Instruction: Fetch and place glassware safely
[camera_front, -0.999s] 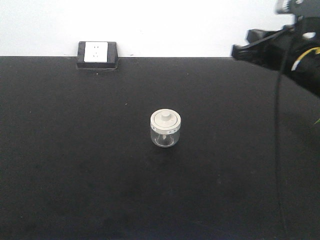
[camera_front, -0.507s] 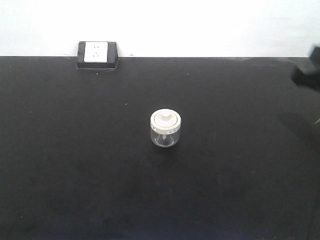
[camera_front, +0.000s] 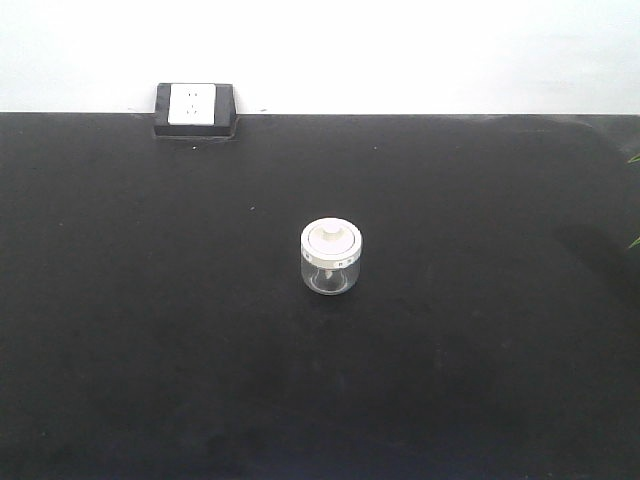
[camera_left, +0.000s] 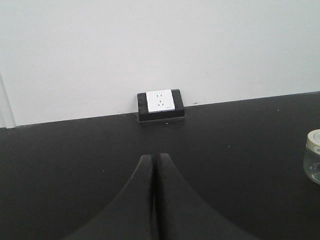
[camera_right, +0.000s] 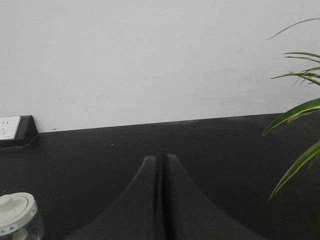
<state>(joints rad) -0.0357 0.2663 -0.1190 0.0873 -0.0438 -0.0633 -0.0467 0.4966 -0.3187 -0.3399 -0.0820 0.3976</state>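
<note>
— Front-facing view first: where do you see the glass jar (camera_front: 331, 258)?

— Upright near the middle of the black table (camera_front: 150, 330), lid on, well apart from the wall socket (camera_front: 194, 108) at the far edge. No arm shows there.

— And your wrist views?

— Your left gripper (camera_left: 154, 159) points level toward the socket, fingers pressed together, empty. Your right gripper (camera_right: 161, 160) matches, jar at lower left, plant leaves (camera_right: 299, 111) to the right.
</note>
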